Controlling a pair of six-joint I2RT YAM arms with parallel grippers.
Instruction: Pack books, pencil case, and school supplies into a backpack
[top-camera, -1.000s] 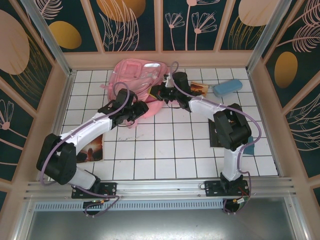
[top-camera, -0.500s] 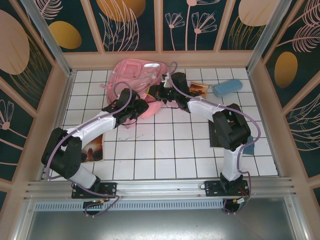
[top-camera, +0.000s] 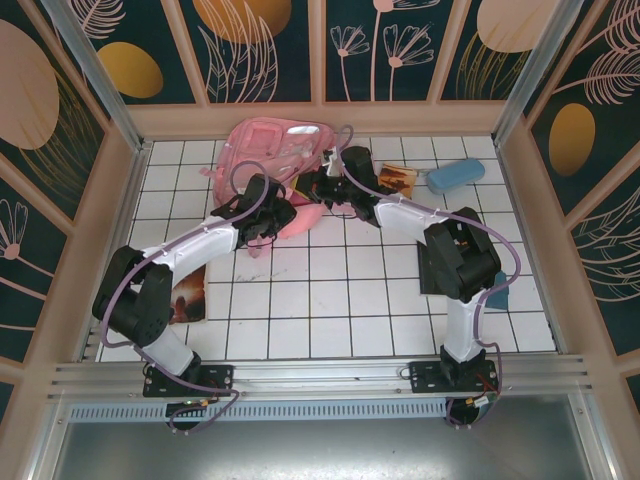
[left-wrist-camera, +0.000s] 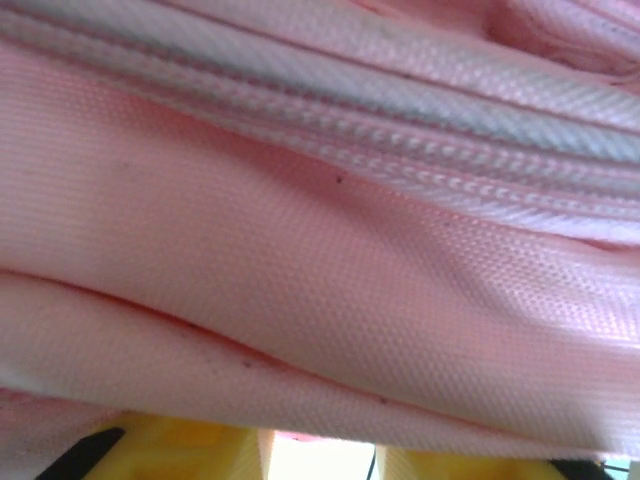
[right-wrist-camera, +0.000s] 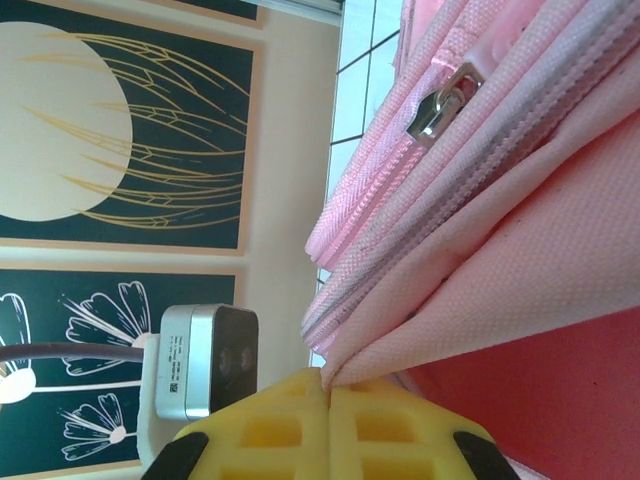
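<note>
Both grippers sit at the near edge of the backpack (top-camera: 268, 155), which lies toward the far side, left of centre. The right gripper (right-wrist-camera: 328, 390) pinches a fabric fold below the zip pull (right-wrist-camera: 440, 105), with the left gripper (top-camera: 272, 214) just to its left, nose against the cloth. Its fingers (left-wrist-camera: 170, 450) show a gap (whether they hold any cloth, I cannot tell).

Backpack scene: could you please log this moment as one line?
right gripper: shut on backpack | left gripper: against backpack, grip unclear | pencil case: outside backpack

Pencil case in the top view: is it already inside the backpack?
No, the pencil case lies on the table, apart from the backpack.
</note>
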